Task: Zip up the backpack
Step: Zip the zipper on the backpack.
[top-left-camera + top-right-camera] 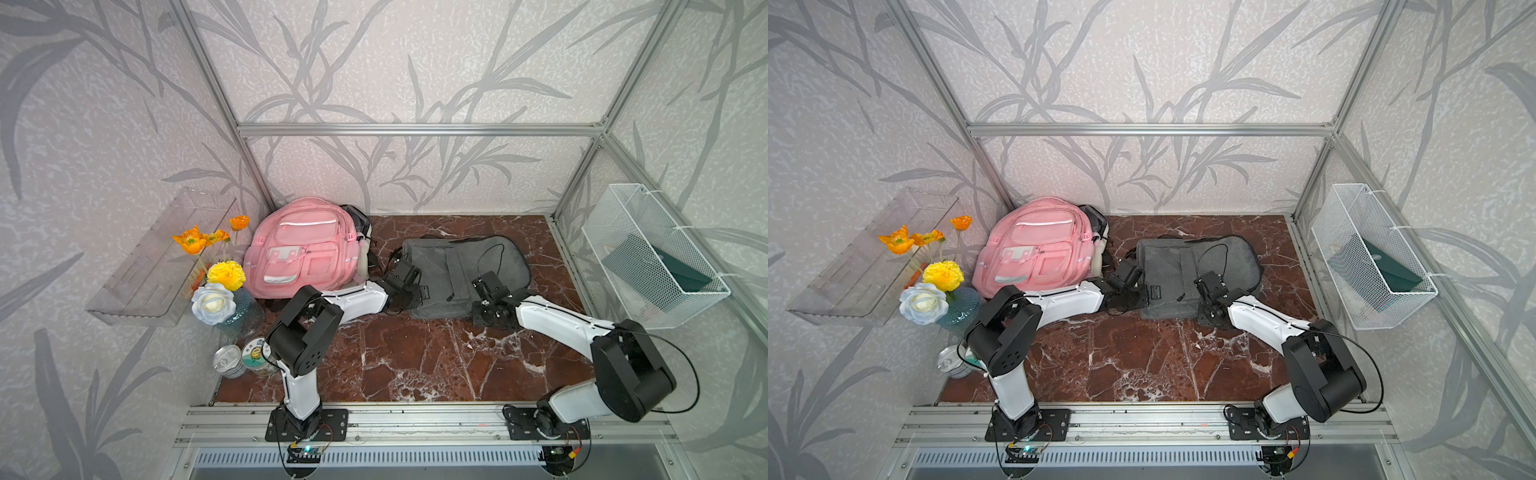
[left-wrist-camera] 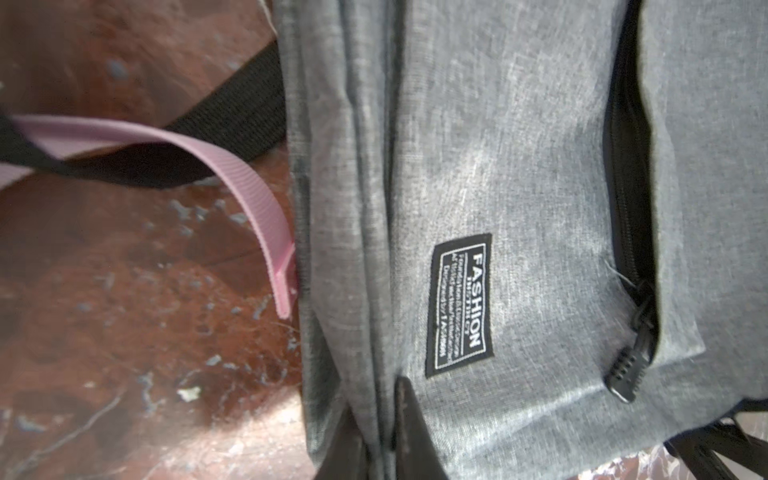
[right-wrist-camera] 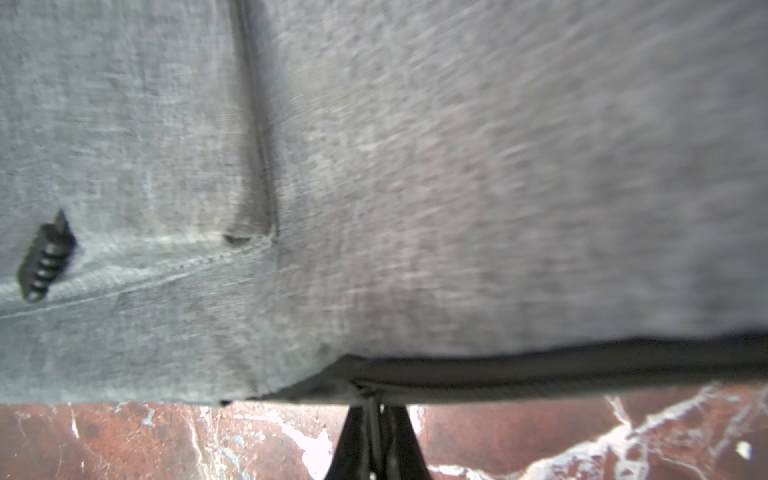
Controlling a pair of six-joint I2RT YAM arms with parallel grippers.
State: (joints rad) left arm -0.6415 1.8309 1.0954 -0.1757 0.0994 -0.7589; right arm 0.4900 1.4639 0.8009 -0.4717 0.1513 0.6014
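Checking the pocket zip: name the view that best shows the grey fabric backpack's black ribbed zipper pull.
Left wrist view: the black ribbed zipper pull is large and sharp, beside its gaping zip. The right wrist view shows it blurred; in both top views it is a speck.

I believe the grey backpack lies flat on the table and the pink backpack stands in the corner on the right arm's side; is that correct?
Not quite: the pink backpack stands in the corner on the left arm's side, next to the flowers. Both top views show this. The grey backpack does lie flat on the table.
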